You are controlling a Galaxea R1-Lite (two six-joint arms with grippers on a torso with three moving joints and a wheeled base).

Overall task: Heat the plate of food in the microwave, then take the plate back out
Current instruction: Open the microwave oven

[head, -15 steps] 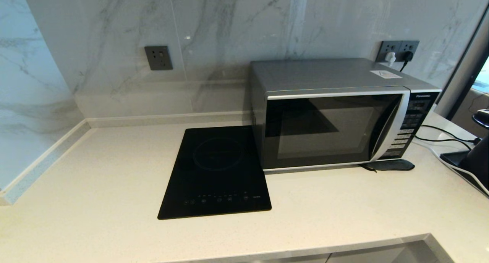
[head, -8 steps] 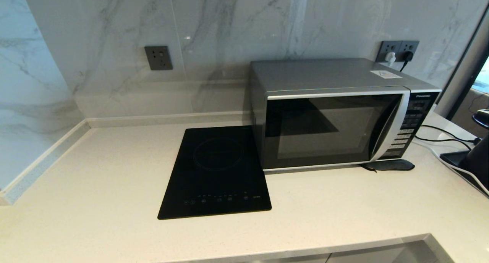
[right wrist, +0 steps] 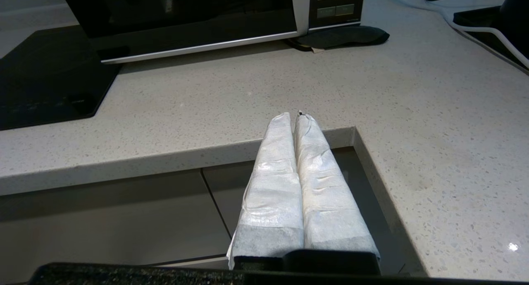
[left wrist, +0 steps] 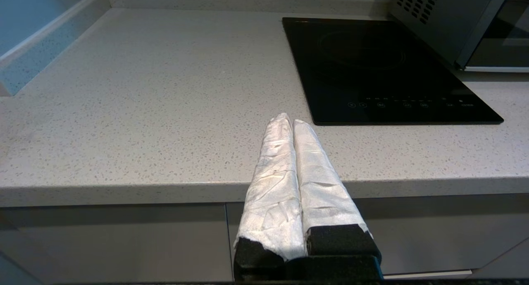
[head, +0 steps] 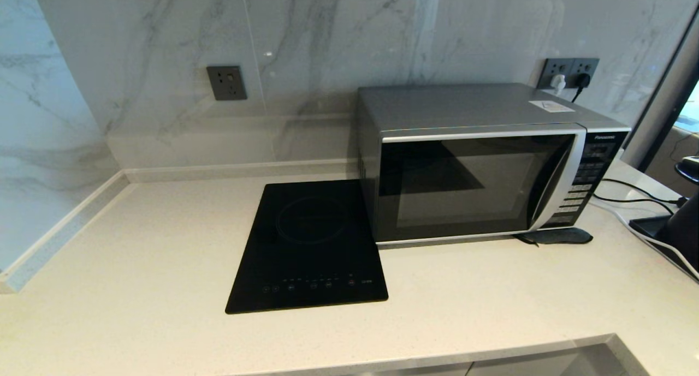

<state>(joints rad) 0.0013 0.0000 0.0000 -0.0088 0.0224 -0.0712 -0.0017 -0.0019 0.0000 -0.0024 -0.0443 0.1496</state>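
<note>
Microwave: we saw the silver-grey box microwave [head: 480, 163], dark glass door closed, right of centre on the speckled beige counter [head: 136, 256].
Left hand [left wrist: 288, 121]: fingers pressed together, empty.
Right hand [right wrist: 294, 118]: likewise.

A pale speckled surface [head: 142, 245] meets grey-veined marble walls [head: 327, 43] in a corner. Dark sockets [head: 226, 82] sit in the wall; grey cabinet fronts [left wrist: 115, 239] run below.

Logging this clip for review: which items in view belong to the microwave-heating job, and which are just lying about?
Job:
microwave, door closed
left gripper and right gripper, both shut, at the counter's front edge
The plate of food is not in view.

Lying about:
cooktop
dark pad
cables
wall sockets
</note>
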